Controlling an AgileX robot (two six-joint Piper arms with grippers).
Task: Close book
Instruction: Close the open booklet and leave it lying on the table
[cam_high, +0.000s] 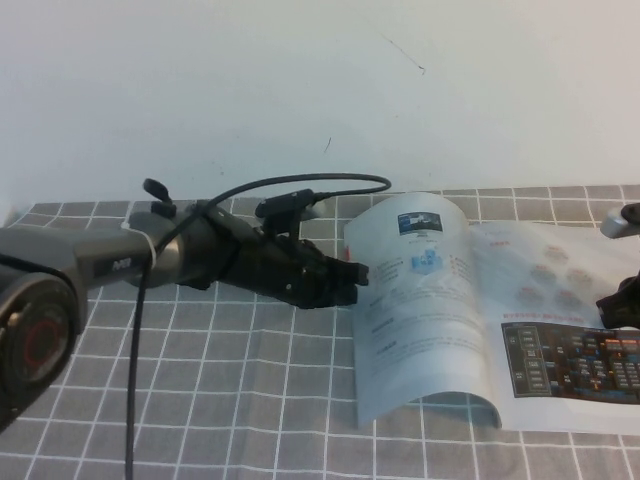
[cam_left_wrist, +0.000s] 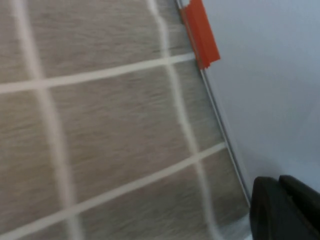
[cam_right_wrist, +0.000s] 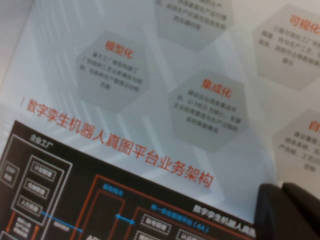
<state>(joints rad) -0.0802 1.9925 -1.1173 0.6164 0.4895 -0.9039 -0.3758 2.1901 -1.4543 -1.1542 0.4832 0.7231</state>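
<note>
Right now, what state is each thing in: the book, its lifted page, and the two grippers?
Book: open, lying on the checked cloth.
Left page: raised and arched over, not yet folded shut.
Left gripper: reached out to the raised page's outer edge.
Right gripper: at the book's right edge, above the printed side.

The book's curled page arches up off the checked cloth, a barrier on the side where the left gripper sits just beside its edge. The left arm and its cable cross the surface's left half. The right gripper occupies the book's right edge. Open cloth runs along the front.
</note>
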